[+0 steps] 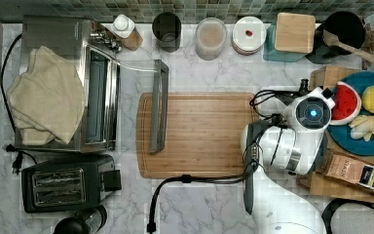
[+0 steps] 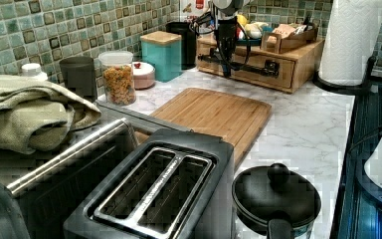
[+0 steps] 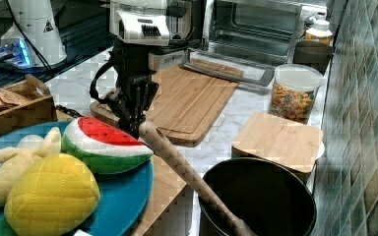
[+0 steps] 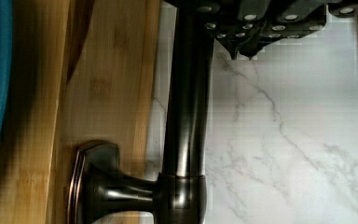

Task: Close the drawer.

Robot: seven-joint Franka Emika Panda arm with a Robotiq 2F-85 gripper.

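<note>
The drawer (image 2: 281, 73) sits low in a light-wood box whose top carries a blue plate (image 1: 358, 141). In the left view its front looks nearly flush with the box. A long dark bar handle (image 2: 251, 65) runs across the front, and in the wrist view the handle (image 4: 186, 116) stands off the wood on a flared mount. My gripper (image 4: 243, 55) hangs fingers-down just in front of the handle, on the marble side, with the fingers shut and nothing between them. In the left view the gripper (image 2: 227, 69) overlaps the handle's left part. The arm's wrist (image 1: 307, 114) covers the drawer from above.
A bamboo cutting board (image 1: 199, 134) lies just off the drawer's front. Beyond it the toaster oven's door (image 1: 158, 105) hangs open onto the board. A toaster (image 1: 61, 185), a black pot (image 2: 276, 199) and a paper towel roll (image 2: 350, 40) stand around. Jars line the tiled wall.
</note>
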